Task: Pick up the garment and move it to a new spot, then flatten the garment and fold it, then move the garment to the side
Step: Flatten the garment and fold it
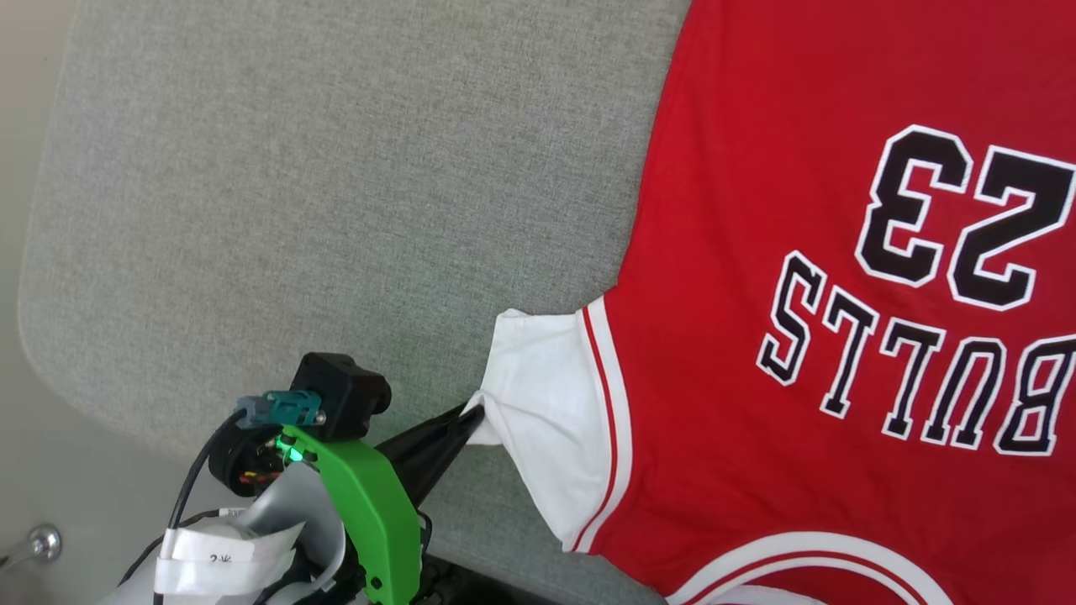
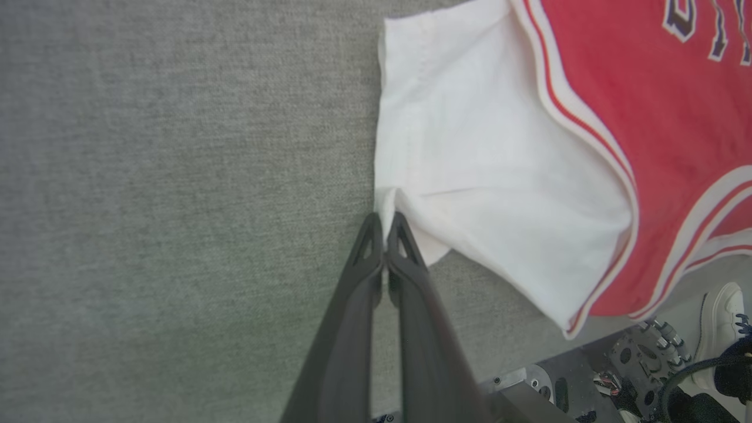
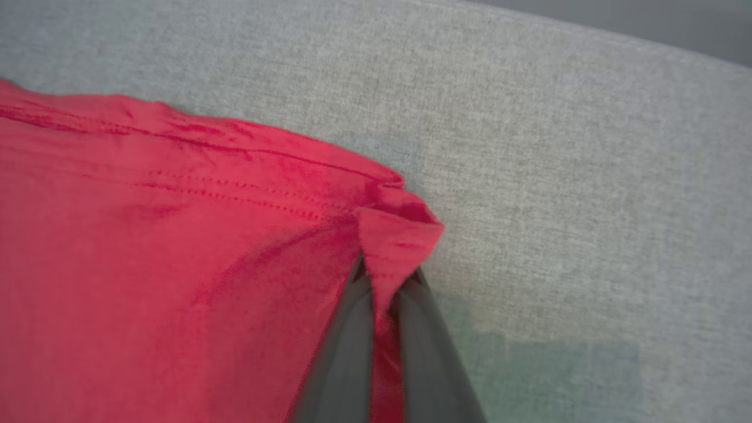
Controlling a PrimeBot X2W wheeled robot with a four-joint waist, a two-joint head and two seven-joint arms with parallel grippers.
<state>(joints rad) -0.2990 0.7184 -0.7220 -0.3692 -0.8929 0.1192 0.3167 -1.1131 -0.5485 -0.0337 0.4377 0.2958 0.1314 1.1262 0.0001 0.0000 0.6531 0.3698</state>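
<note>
The shirt (image 1: 756,210) lies on the desk (image 1: 336,168). The left hand (image 2: 385,226) pinches its sleeve (image 2: 470,147) edge. The right hand (image 3: 388,276) pinches a hem corner (image 3: 399,229).

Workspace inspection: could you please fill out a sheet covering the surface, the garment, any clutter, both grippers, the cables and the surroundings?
Surface: grey fabric surface with a rounded corner.
Job's things: garment spread front up, red with black-and-white lettering; its white sleeve is drawn to a point at one corner.
Clutter: nothing seen.
Grippers: left gripper shut on the sleeve's corner; right gripper shut on a red corner of the garment, with fabric pinched between its fingers.
Cables: black cable loops at the left wrist, apart from the garment.
Surroundings: pale floor beside the surface; white shoe past the surface's edge.
</note>
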